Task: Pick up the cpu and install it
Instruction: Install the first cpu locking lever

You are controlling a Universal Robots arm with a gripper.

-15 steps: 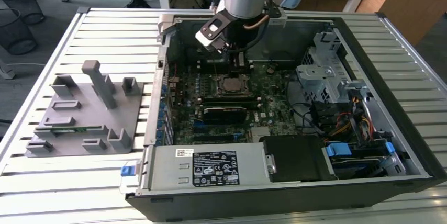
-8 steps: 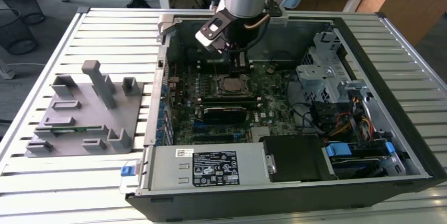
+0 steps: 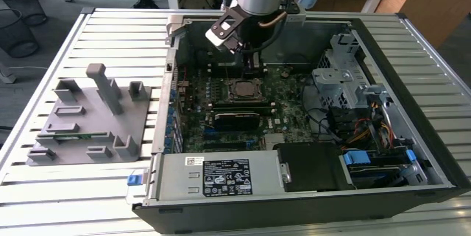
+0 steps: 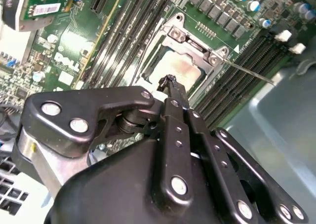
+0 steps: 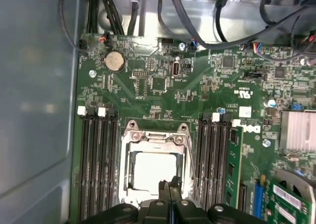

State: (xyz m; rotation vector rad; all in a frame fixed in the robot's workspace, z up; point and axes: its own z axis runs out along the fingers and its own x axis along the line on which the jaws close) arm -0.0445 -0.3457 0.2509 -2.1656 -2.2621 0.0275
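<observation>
Jaws (pressed together) over the cpu in its socket.

Printed stickers sit on the power supply and on the expansion card. White silkscreen marks sit on the motherboard. No text legible except the Dell logo on the motherboard.

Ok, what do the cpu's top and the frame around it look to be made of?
The cpu: its top looks like metal, pale silver with a soft sheen. The socket frame: probably stamped bare steel, bright grey with glints and screw heads on it; the exact alloy can't be told.
</observation>
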